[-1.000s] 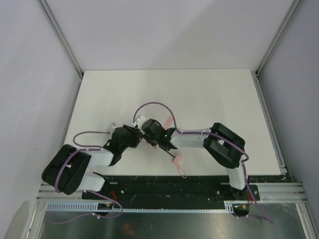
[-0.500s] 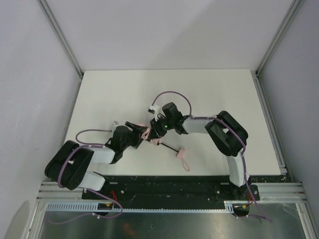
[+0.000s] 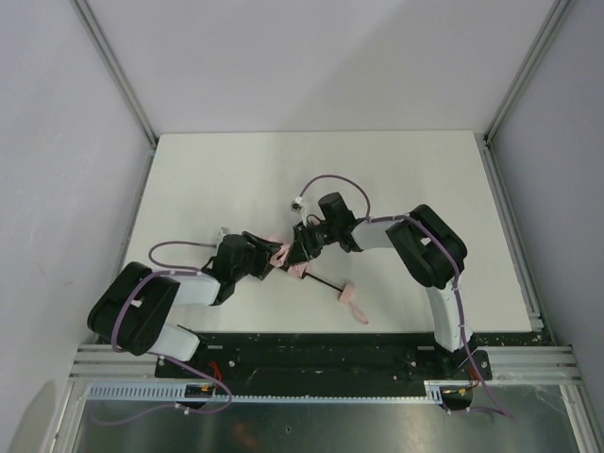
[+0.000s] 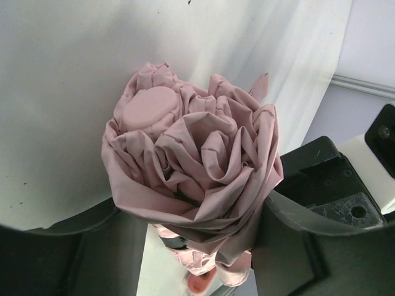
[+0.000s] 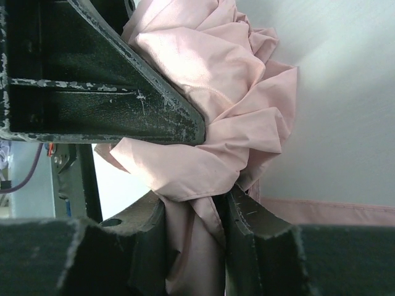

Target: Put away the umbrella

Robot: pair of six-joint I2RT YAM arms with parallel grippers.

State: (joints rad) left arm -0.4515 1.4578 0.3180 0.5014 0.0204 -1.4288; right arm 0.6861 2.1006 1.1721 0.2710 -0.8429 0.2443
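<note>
White table [image 3: 377, 175], umbrella [image 3: 282, 255] handle-end near-right, right claw [image 5: 194, 233] tight on fabric, left claw [image 4: 188, 222] unclear

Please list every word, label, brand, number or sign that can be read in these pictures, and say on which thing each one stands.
None: no text can be read in any view.
umbrella: plain pink fabric, no print or label showing.
right fingers: only scratches, no marking.
table: plain white, nothing written.
</note>
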